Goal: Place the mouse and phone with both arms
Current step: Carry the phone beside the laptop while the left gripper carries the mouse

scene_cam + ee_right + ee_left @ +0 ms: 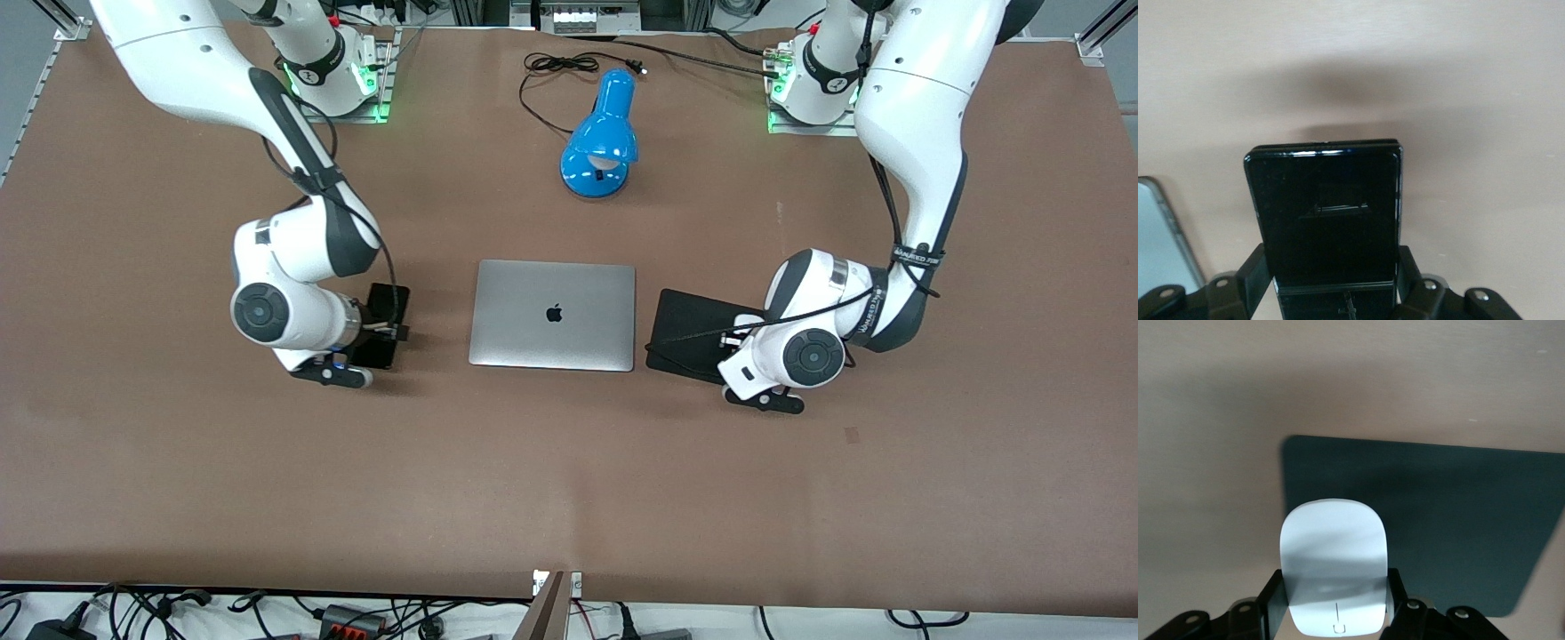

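My left gripper point(1335, 597) is shut on the white mouse point(1333, 547), with a finger on each side. It holds the mouse over a corner of the black square mouse pad point(1451, 520). In the front view the left gripper point(734, 343) is over the pad point(689, 327) and the wrist hides only part of the mouse. My right gripper point(1331, 270) is shut on the black phone point(1328, 213), close above the bare table. In the front view the right gripper point(384, 332) holds the phone point(388, 302) beside the laptop, toward the right arm's end.
A closed silver laptop point(553, 314) lies mid-table between phone and pad; its edge shows in the right wrist view point(1158, 240). A blue desk lamp point(603, 133) with a black cable point(551, 67) stands farther from the front camera than the laptop.
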You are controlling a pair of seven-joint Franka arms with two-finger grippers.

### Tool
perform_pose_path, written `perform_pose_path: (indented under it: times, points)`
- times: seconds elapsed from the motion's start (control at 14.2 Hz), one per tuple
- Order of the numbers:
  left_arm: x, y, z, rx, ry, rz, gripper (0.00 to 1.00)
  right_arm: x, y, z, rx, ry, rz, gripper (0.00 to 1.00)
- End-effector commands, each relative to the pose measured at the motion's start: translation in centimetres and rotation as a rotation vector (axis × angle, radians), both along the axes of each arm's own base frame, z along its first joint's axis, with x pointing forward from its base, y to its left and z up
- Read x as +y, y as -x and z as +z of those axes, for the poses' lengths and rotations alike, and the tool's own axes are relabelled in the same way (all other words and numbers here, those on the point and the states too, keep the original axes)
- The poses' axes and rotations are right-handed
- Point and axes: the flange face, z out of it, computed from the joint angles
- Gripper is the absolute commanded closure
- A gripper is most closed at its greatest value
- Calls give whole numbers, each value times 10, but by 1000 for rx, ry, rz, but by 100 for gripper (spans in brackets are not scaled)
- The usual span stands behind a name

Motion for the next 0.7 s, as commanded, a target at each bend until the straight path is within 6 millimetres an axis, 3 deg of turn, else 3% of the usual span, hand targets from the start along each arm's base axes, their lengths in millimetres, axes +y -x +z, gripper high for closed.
perform_pose_path:
  times: [0.0, 0.35, 0.63]
  points:
    - [-19, 1, -3, -11, 42, 16, 42, 12, -6, -11, 14, -11, -15, 80]
    - [-45, 9, -19, -24, 50, 6, 40, 30, -4, -29, 34, -9, -2, 80]
    - [-49, 12, -25, -20, 31, 14, 38, 43, -3, -37, 37, -1, -15, 80]
